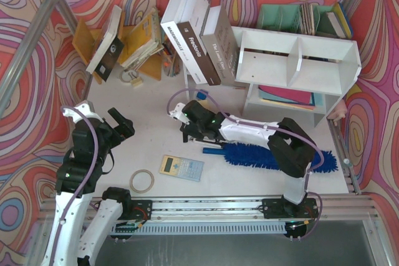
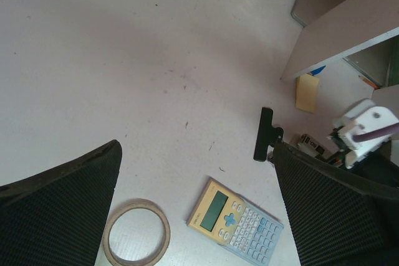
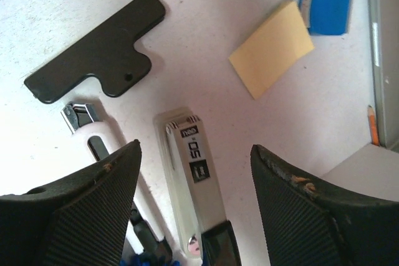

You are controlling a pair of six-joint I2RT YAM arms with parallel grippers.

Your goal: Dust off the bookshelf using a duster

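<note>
While the duster (image 1: pixel 274 155) is lying ungrasped on the desk (image 1: pixel 149 110), the right claw (image 1: pixel 184 130), near its handle, and the left claw (image 1: pixel 123 124) are hanging released; the bookshelf (image 1: pixel 299 66) is awaiting dusting.

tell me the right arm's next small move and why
Probably draw the right gripper back to the duster's handle and lower onto it: its jaws stand open and empty near a black clip, while the duster lies untouched on the table.

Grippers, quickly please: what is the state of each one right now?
Left gripper: open, holding nothing.
Right gripper: open, holding nothing.
</note>
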